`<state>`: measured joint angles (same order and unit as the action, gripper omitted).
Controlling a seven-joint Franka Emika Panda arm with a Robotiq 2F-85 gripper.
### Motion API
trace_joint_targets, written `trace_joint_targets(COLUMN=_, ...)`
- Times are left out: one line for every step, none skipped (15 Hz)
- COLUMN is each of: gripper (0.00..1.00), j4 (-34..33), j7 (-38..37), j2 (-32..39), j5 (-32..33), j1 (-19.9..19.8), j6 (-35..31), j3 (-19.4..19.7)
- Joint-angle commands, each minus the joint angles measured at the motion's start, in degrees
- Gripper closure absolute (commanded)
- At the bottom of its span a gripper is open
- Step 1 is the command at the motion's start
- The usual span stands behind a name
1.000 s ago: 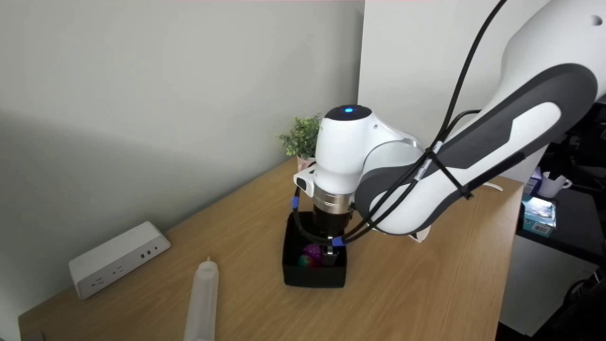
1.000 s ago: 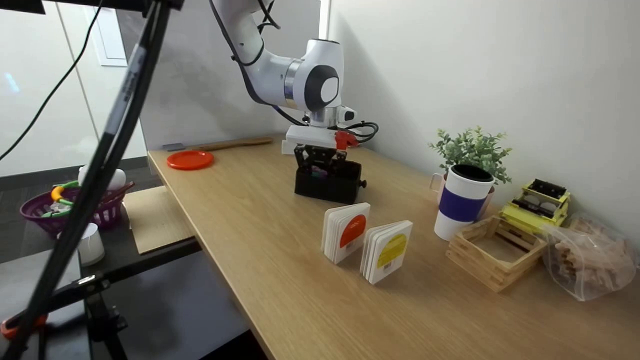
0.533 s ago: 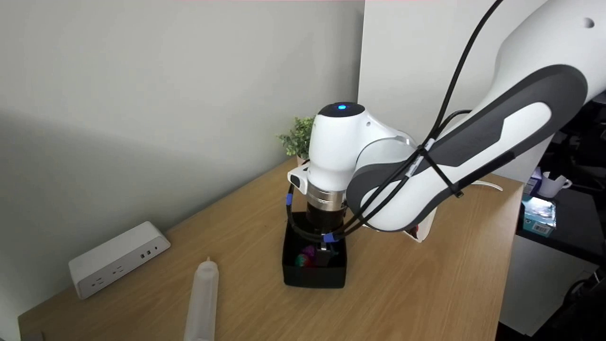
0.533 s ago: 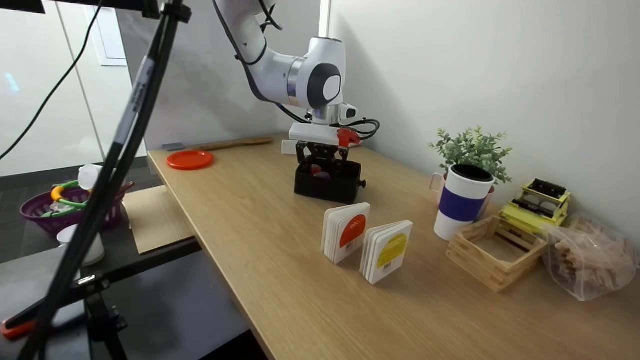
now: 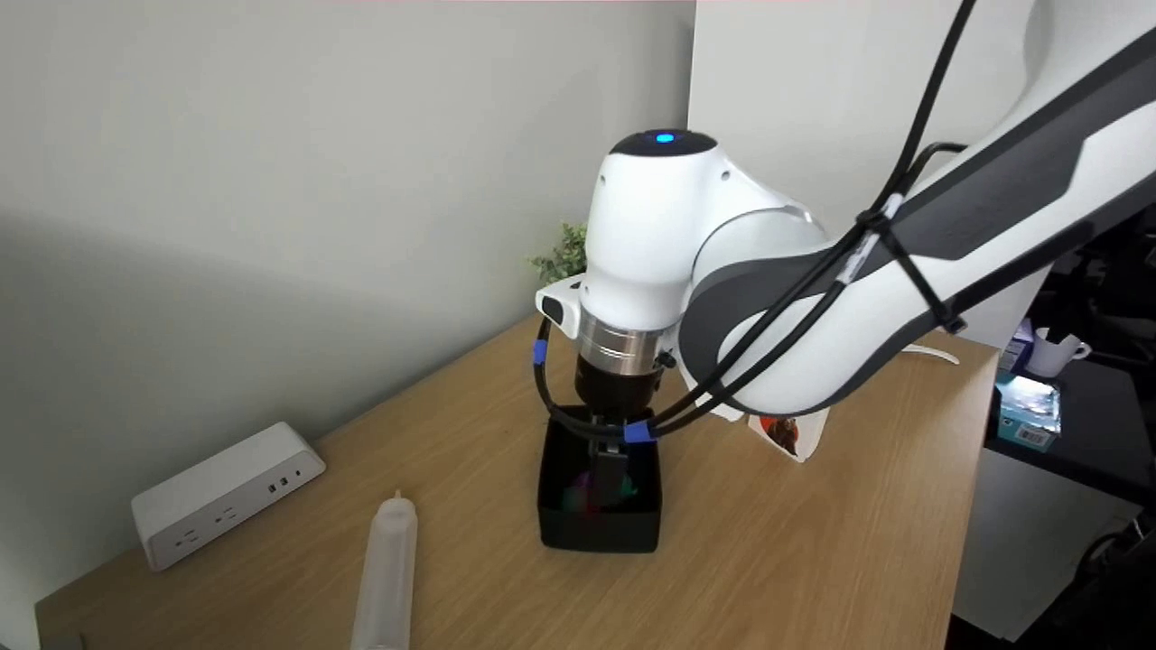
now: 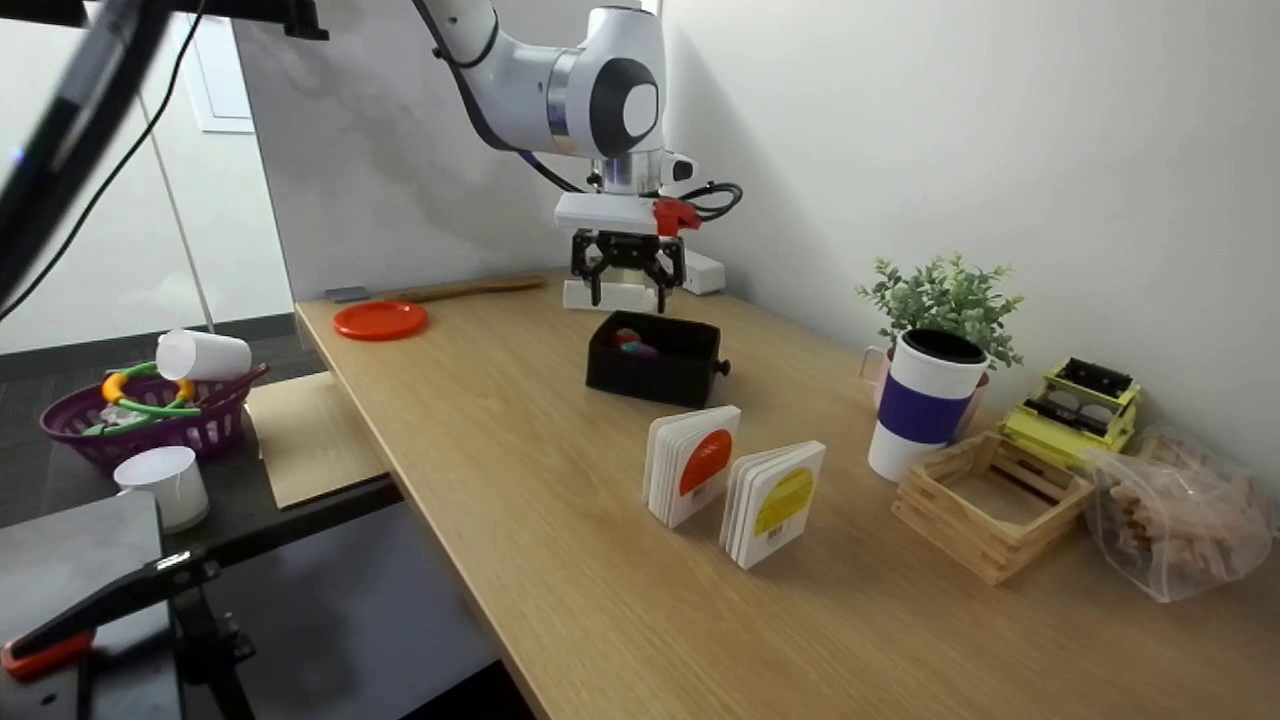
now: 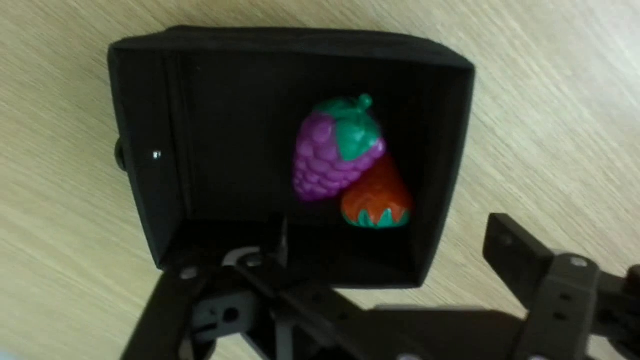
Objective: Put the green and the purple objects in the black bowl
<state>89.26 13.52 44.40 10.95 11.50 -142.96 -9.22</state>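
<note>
The purple object (image 7: pixel 332 165), a bumpy grape bunch with a green cap, lies inside the black bowl (image 6: pixel 650 376), a squarish box with a side knob. Against it, in the same hollow, rests what I take for the green object (image 7: pixel 377 205): red-orange flesh with a toothed green end. In an exterior view, my gripper (image 6: pixel 628 296) hangs above the bowl's far side, jaws spread wide with nothing between them. Seen from the wrist, one finger overlaps the bowl and the other finger (image 7: pixel 517 255) stands over bare wood beyond its wall.
White board books (image 6: pixel 692 465) stand in front of the bowl. A blue-banded cup (image 6: pixel 925 405), a wooden crate (image 6: pixel 995 510) and a potted plant (image 6: pixel 945 300) line the wall side. A red plate (image 6: pixel 380 320), power strip (image 5: pixel 226 495) and squeeze bottle (image 5: pixel 386 578) lie farther off.
My gripper has risen out of the bowl, and its jaws have opened wide. The purple object, close by the fingers a second ago, now lies free in the bowl.
</note>
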Motion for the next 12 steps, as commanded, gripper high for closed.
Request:
trace_joint_targets(gripper=0.0, j4=10.82, j7=-3.05, j2=-10.7, j5=-0.5, j1=0.85, j6=0.52, j3=-0.03)
trace_joint_targets(gripper=0.0, j4=12.8, j7=-4.11, j2=-12.8, j5=-0.68, j1=1.12, j6=0.5, j3=-0.07)
trace_joint_targets(gripper=0.0, j4=15.06, j7=-5.35, j2=-15.21, j5=-0.88, j1=1.41, j6=0.66, j3=-0.17)
trace_joint_targets(gripper=0.0, j4=17.04, j7=-7.25, j2=-17.19, j5=-0.52, j1=2.04, j6=0.62, j3=0.31)
trace_joint_targets(gripper=0.0, j4=19.15, j7=-9.45, j2=-19.36, j5=-0.34, j1=2.65, j6=1.4, j3=0.7)
trace_joint_targets(gripper=0.0, j4=12.47, j7=-6.59, j2=-13.49, j5=-0.38, j1=1.99, j6=0.4, j3=0.06)
trace_joint_targets(gripper=0.0, j4=13.7, j7=-7.2, j2=-14.85, j5=-0.33, j1=2.2, j6=0.51, j3=0.03)
trace_joint_targets(gripper=0.0, j4=13.66, j7=-7.21, j2=-15.05, j5=-0.32, j1=2.28, j6=0.51, j3=0.01)
trace_joint_targets(gripper=0.0, j4=13.5, j7=-7.2, j2=-14.83, j5=-0.32, j1=2.28, j6=0.5, j3=0.05)
trace_joint_targets(gripper=0.0, j4=13.28, j7=-7.2, j2=-14.4, j5=-0.33, j1=2.28, j6=0.46, j3=0.11)
trace_joint_targets(gripper=0.0, j4=13.21, j7=-7.2, j2=-14.1, j5=-0.33, j1=2.27, j6=0.43, j3=0.15)
trace_joint_targets(gripper=0.0, j4=13.17, j7=-7.19, j2=-13.89, j5=-0.33, j1=2.27, j6=0.41, j3=0.17)
